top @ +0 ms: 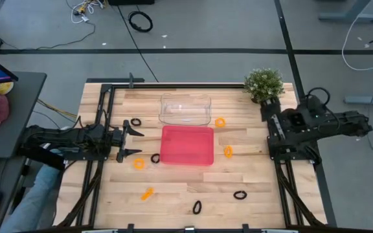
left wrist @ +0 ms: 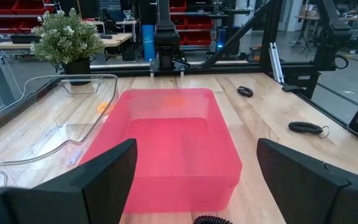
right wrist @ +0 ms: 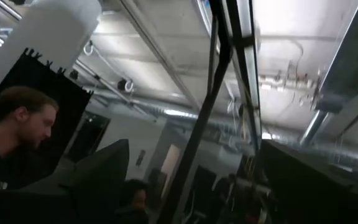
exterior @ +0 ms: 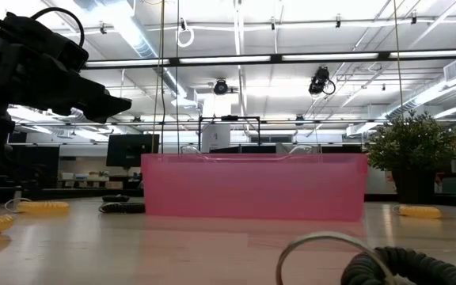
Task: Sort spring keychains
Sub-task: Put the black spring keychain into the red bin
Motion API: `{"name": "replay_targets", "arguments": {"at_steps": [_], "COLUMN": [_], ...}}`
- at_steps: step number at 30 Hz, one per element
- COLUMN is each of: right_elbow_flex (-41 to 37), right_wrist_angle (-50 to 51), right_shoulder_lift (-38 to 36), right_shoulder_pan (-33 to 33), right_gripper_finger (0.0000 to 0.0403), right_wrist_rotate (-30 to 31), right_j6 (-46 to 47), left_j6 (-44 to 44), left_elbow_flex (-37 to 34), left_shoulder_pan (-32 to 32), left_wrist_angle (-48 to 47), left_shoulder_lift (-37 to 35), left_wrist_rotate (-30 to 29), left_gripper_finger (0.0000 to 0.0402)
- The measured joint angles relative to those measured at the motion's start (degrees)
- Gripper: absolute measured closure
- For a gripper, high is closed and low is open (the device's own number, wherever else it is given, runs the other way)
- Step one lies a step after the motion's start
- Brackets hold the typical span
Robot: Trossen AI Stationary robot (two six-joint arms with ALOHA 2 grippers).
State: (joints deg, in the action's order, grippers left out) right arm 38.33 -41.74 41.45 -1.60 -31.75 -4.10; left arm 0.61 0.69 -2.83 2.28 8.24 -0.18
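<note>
Nothing is held yet, so the sorting is judged to be at its very start. The left pincer (top: 129,142) is seen low over the worktop (top: 173,200) on the left side, with its fingers spread wide and nothing between them. It is pointed at the pink tray (top: 186,145), which is set in the middle with a clear tray (top: 185,109) just behind it. The right pincer is moving at the right edge, beside a small plant (top: 263,83), and it is aimed up at the ceiling with its fingers wide apart (a person can be seen past it in the right wrist view). The spring keychains are scattered around the trays: a black one (top: 155,158) and an orange one (top: 139,164) are found near the left pincer, another black one (top: 136,122) lies farther back, and orange ones (top: 228,151) lie on the right of the pink tray. For the next move, the left pincer would need to be lowered over the near black loop and closed on it.
</note>
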Motion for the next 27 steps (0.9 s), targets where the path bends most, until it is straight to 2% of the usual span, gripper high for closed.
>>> {"name": "replay_targets", "arguments": {"at_steps": [8,17,22,27], "right_elbow_flex": [7.8,15.4,18.9,21.1], "right_wrist_angle": [15.9,29.7,35.8,40.6], "right_shoulder_lift": [4.2,9.3,11.7,14.2], "right_shoulder_pan": [-5.1,-16.3,-21.1,-24.5], "right_gripper_finger": [0.0037,0.0037,0.0037,0.0037], "right_wrist_rotate": [1.0,22.5,33.2,40.8], "right_j6": [-7.2,-12.5,-11.1,-8.2], "left_j6": [0.0,0.0,0.0,0.0], "left_elbow_flex": [0.0,0.0,0.0,0.0], "left_shoulder_pan": [0.0,0.0,0.0,0.0], "left_wrist_angle": [0.0,0.0,0.0,0.0], "left_shoulder_lift": [0.0,0.0,0.0,0.0], "left_wrist_rotate": [0.0,0.0,0.0,0.0], "left_gripper_finger": [0.0065,0.0065,0.0065,0.0065]}}
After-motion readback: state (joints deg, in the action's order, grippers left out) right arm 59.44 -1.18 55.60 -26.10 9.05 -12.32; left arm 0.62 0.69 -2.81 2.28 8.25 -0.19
